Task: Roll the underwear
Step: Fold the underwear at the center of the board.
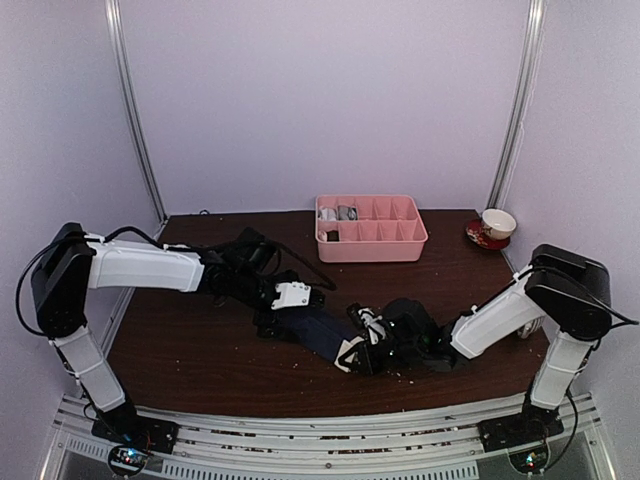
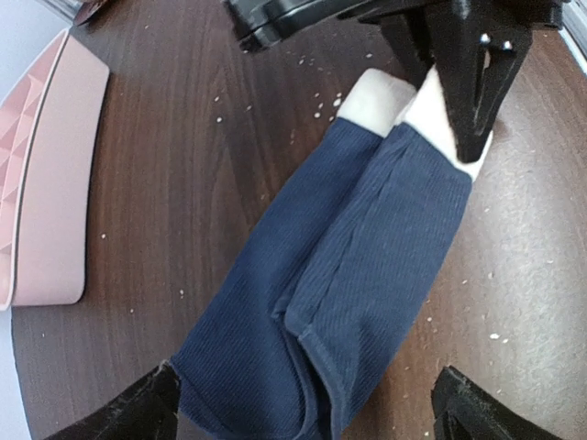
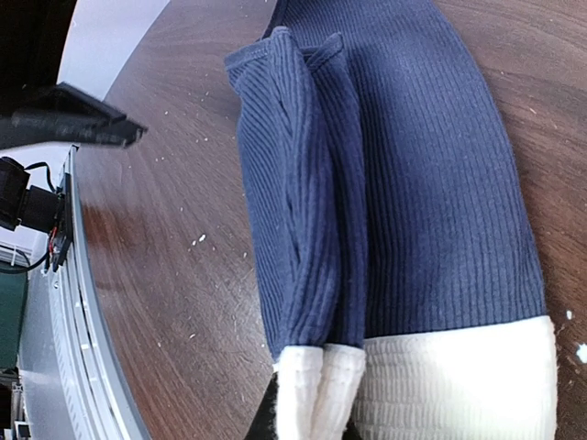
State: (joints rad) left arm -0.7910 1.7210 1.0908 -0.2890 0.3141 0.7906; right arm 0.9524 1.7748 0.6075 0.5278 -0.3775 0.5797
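The navy underwear (image 1: 318, 333) lies folded into a long strip on the brown table, its cream-white waistband toward my right arm. My left gripper (image 2: 307, 412) is open, its fingertips (image 2: 138, 412) wide apart on either side of the leg end of the underwear (image 2: 358, 257), not touching it. My right gripper (image 3: 321, 429) is shut on the doubled fold of the cream waistband (image 3: 321, 394). From the left wrist, the right gripper (image 2: 468, 92) shows as a black wedge pinching the waistband. No grey pair can be made out with certainty.
A pink compartment tray (image 1: 405, 240) stands at the back centre, with small grey and white bundles in its left cells; its side (image 2: 50, 183) shows at the left of the left wrist view. A cup on a saucer (image 1: 497, 224) sits back right.
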